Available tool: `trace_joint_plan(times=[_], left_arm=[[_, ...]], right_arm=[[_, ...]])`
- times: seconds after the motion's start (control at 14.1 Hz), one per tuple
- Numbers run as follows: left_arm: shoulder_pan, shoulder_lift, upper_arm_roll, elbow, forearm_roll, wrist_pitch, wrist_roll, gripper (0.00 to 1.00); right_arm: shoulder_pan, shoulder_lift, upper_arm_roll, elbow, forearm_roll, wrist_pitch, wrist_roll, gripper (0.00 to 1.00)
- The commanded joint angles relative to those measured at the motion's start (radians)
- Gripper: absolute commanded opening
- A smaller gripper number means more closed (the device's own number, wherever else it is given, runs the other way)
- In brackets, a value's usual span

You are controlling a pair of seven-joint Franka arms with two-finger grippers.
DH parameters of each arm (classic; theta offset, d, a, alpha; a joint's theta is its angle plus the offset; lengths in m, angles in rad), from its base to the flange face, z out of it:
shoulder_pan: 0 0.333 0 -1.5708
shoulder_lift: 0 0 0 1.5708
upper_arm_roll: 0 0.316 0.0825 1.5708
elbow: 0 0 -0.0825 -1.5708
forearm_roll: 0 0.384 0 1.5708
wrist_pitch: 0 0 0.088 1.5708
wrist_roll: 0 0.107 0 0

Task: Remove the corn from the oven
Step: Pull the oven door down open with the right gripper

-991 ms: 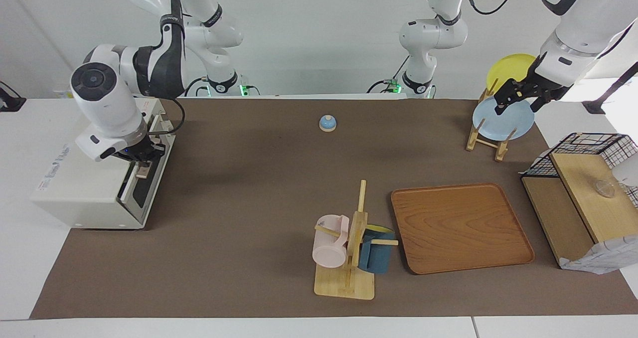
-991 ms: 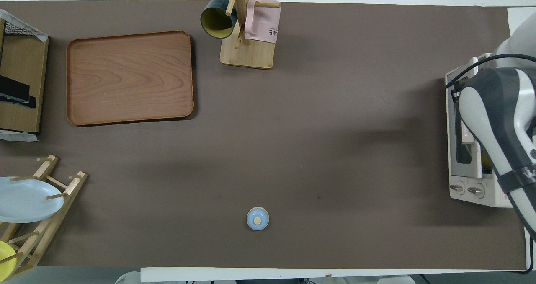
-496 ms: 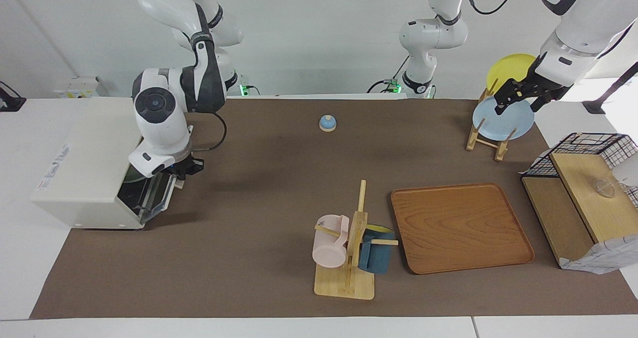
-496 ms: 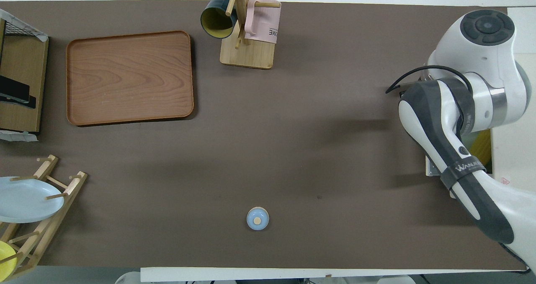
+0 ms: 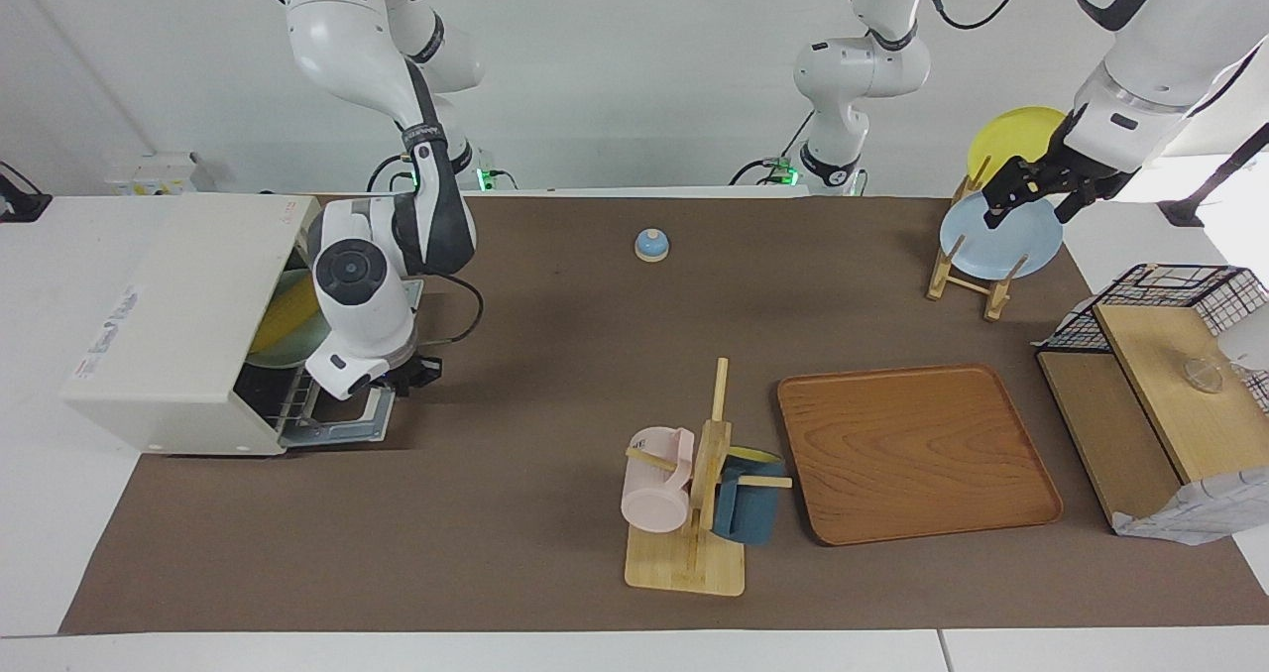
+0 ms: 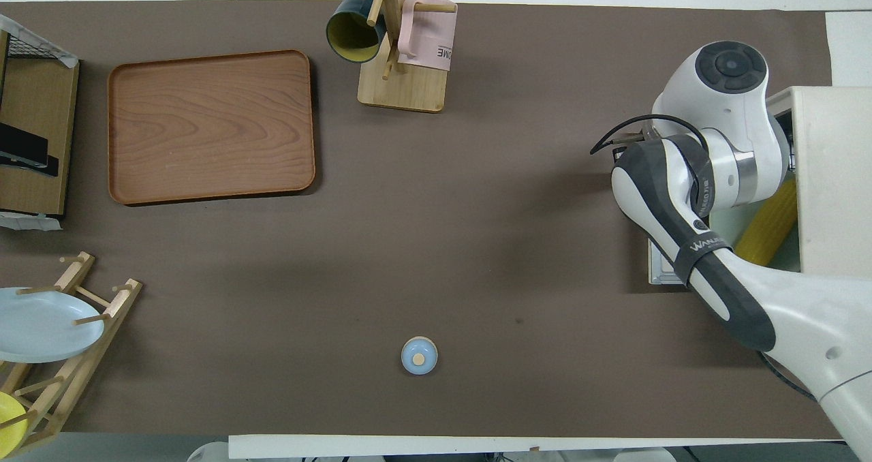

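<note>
The cream-white oven [image 5: 178, 305] stands at the right arm's end of the table, its door [image 5: 337, 422] folded down open. The yellow corn [image 5: 281, 317] lies inside on a pale green plate [image 5: 288, 350]; the overhead view also shows the corn [image 6: 766, 227] beside the oven's top [image 6: 834, 176]. My right gripper [image 5: 402, 383] is at the door's outer edge, shut on its handle; in the overhead view the arm hides it. My left gripper [image 5: 1026, 201] waits over the blue plate [image 5: 1001, 241] in the dish rack.
A small blue bell [image 5: 651, 244] sits mid-table near the robots. A mug tree [image 5: 694, 494] with a pink and a blue mug and a wooden tray [image 5: 917, 451] lie farther out. A wire-and-wood rack [image 5: 1160, 355] stands at the left arm's end.
My right gripper swung the oven door from shut down to open, moving away from the oven's front. The corn and its plate came into sight. The left arm has not moved.
</note>
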Motion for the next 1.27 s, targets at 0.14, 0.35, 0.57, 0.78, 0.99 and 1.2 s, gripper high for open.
trace_joint_plan(times=[0.14,0.35,0.57,0.78,0.99,1.2], left_arm=[[0.007,-0.002,0.0,0.001,-0.011,-0.012,-0.003,1.0],[0.007,-0.002,0.0,0.001,-0.011,-0.012,-0.003,1.0],[0.006,-0.002,0.0,0.001,-0.011,-0.012,-0.003,1.0],[0.007,-0.002,0.0,0.001,-0.011,-0.012,-0.003,1.0],[0.007,-0.002,0.0,0.001,-0.011,-0.012,-0.003,1.0],[0.007,-0.002,0.0,0.001,-0.011,-0.012,-0.003,1.0]], right_arm=[[0.042,-0.009,0.0,-0.019,0.101,0.042,0.059,0.05],[0.092,-0.022,0.0,0.071,0.123,-0.069,0.091,0.12],[0.015,-0.133,-0.009,0.075,0.12,-0.206,0.092,0.4],[-0.11,-0.207,-0.009,0.015,0.12,-0.318,0.082,0.55],[-0.144,-0.233,-0.009,-0.071,0.12,-0.247,0.082,0.55],[-0.144,-0.243,-0.009,-0.111,0.12,-0.185,0.083,0.55]])
